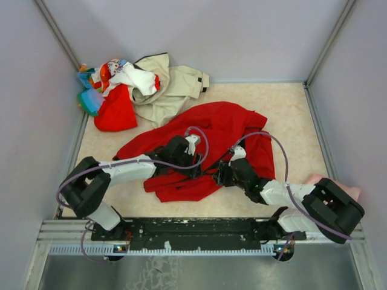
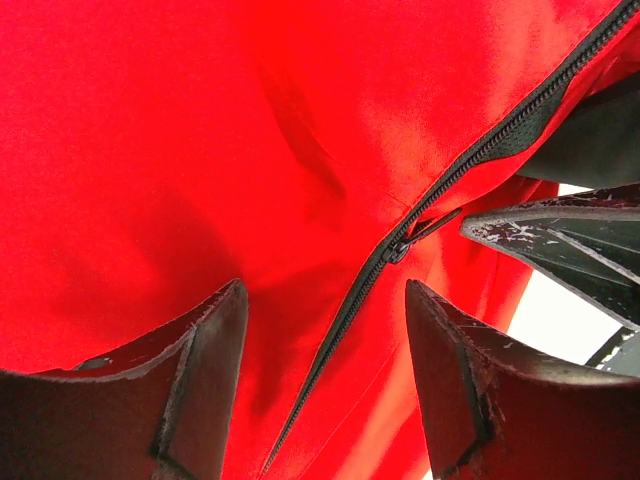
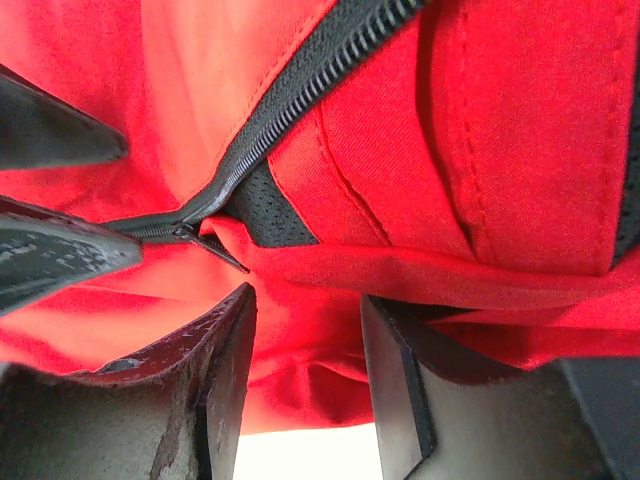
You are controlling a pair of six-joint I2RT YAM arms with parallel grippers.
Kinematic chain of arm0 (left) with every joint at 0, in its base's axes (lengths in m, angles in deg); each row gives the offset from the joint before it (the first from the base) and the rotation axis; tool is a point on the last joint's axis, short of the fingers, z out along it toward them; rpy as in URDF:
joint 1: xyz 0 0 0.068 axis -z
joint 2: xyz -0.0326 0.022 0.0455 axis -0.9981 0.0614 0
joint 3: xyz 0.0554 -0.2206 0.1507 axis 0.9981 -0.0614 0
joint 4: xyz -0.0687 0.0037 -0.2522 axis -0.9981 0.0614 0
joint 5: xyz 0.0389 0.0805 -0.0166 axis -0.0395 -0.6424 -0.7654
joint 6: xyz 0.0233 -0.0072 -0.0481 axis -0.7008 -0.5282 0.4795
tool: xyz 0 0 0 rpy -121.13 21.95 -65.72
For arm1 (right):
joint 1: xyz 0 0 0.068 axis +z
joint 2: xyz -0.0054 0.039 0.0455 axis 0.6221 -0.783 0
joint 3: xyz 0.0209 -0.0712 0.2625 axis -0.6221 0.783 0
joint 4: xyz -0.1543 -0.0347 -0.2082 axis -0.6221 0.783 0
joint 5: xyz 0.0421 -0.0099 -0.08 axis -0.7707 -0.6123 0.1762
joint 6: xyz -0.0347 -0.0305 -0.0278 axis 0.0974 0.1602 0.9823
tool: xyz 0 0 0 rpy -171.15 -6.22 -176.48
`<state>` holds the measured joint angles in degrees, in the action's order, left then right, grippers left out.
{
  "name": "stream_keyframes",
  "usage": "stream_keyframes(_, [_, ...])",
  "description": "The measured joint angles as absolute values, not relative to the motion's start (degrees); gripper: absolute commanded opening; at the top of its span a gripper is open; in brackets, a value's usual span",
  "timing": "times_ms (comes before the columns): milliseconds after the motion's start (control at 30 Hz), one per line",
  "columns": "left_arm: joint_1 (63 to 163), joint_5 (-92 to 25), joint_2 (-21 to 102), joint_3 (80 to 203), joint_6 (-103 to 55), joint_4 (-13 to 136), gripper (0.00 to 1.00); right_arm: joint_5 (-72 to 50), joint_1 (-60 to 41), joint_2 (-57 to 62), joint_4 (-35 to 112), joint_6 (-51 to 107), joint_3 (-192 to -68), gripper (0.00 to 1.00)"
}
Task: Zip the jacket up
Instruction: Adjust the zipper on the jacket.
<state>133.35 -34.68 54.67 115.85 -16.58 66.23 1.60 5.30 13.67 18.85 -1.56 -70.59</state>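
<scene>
On the middle of the table point(image 1: 290, 109), toward its near edge, the jacket point(image 1: 225, 124) lay crumpled with both arms down on it. The left gripper point(image 2: 325, 290) had its fingers point(image 2: 200, 380) spread wide, straddling the zipper point(image 2: 340, 330) and gripping nothing. The slider point(image 2: 397, 249) sat just past them, teeth joined on the fingers' side and parted beyond. How would you have played the pull? — zipfan

The right gripper point(image 3: 308, 298) was parted too. A fold of red cloth lay by the gap, but nothing I'd call clamped. One finger of it point(image 2: 540, 235) showed just beside the pull tab point(image 2: 437, 224) in the left wrist view. My guess is that hand wanted the tab itself, pinched flat, not the cloth around it. — redthread

And the left? — zipfan

I'd have clamped the closed stretch on the near side of the slider and held it taut. The cloth was all bunched, so without tension the slider would likely have dragged the jacket along, or bitten the black mesh lining point(image 3: 275, 215) beside it. Pull along the teeth, slow, not upward. — redthread
</scene>
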Motion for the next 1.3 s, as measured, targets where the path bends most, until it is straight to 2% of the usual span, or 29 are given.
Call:
stream_keyframes(267, [135.1,-36.6,58.5,115.9,-18.0,64.2,0.53,1.6,5.3,13.1,17.2,-2.3,-70.3,0.48])
stream_keyframes(333, [135.3,-37.0,58.7,115.9,-18.5,63.8,0.41,1.6,5.3,13.1,17.2,-2.3,-70.3,0.48])
stream_keyframes(367, [135.5,-37.2,58.9,115.9,-18.7,63.5,0.29,1.6,5.3,13.3,17.2,-2.4,-70.2,0.48])
stream_keyframes(433, [135.9,-37.2,59.3,115.9,-18.8,62.7,0.14,1.6,5.3,13.9,17.2,-2.4,-69.8,0.48])
stream_keyframes(500, [136.2,-37.2,59.5,115.8,-19.0,62.3,0.05,1.6,5.3,14.3,17.6,-2.4,-69.8,0.48])
stream_keyframes(567, [136.3,-37.2,59.2,115.5,-19.0,61.8,0.01,1.6,5.3,15.3,18.3,-2.4,-69.8,0.48])
stream_keyframes(767, [136.3,-37.3,51.4,111.6,-19.2,61.3,0.0,2.7,5.3,22.1,22.1,-1.6,-69.8,0.49])
stream_keyframes(933, [136.3,-36.8,42.4,109.0,-19.7,61.0,0.0,4.9,5.3,27.5,23.5,0.1,-70.5,0.44])
stream_keyframes(1300, [136.3,-35.4,36.2,105.5,-20.4,60.0,0.0,5.8,4.5,19.8,21.6,2.9,-77.2,0.39])
